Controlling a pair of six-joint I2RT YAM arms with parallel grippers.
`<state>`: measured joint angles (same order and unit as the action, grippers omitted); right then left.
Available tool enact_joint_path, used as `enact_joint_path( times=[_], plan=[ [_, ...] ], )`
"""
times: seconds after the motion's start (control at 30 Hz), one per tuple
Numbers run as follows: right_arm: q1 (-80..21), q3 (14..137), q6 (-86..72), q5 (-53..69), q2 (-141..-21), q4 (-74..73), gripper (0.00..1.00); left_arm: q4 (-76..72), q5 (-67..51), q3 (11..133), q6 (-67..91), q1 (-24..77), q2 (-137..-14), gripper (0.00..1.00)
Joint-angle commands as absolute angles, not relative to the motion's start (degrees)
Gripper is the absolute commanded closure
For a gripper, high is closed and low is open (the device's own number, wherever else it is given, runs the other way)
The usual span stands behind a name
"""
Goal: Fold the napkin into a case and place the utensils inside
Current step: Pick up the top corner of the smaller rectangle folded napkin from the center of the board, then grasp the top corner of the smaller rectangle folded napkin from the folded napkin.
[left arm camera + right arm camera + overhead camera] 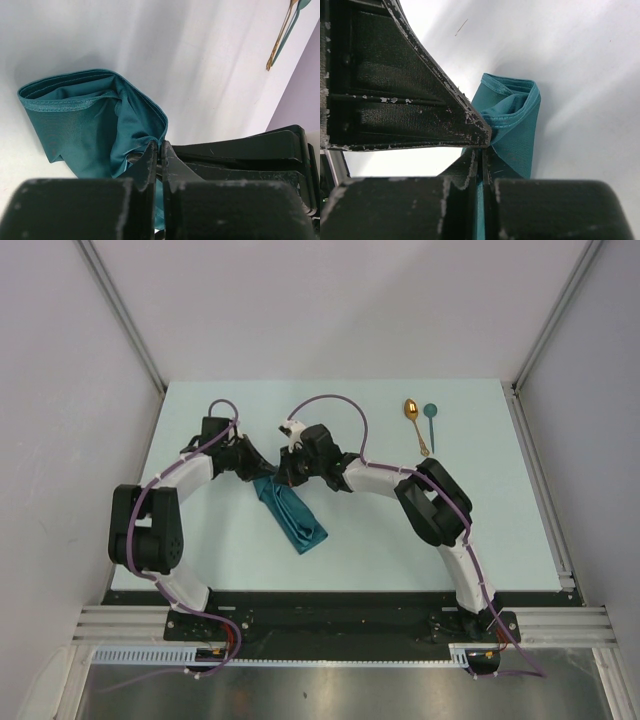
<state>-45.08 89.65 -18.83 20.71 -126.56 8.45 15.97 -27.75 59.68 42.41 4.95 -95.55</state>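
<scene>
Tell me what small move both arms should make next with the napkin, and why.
Probably lift the pinched end slightly and carry it toward the near end. Left fingers and right fingers are both shut on the far end of the napkin, a narrow folded strip; the spoons lie apart at far right.

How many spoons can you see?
2. The gold spoon lies at the far right of the table. The teal spoon lies just right of it. The folded napkin could hide something, but nothing shows.
</scene>
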Motion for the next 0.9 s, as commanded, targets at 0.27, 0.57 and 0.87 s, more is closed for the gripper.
enact_joint_path(
  times=[0.27,0.57,0.87],
  plan=[
    [-44.5,92.4,-14.2,19.9,-126.8,3.7,1.00,23.6,-9.2,59.1,33.4,4.7,-83.6,0.65],
    [-44.0,93.5,-16.6,20.8,-127.4,2.4,1.00,24.7,3.7,57.4,31.1,13.9,-88.7,0.76],
    [-43.7,93.6,-18.3,22.1,-127.9,2.7,1.00,28.7,13.5,64.9,31.0,19.2,-98.6,0.67]
  ],
)
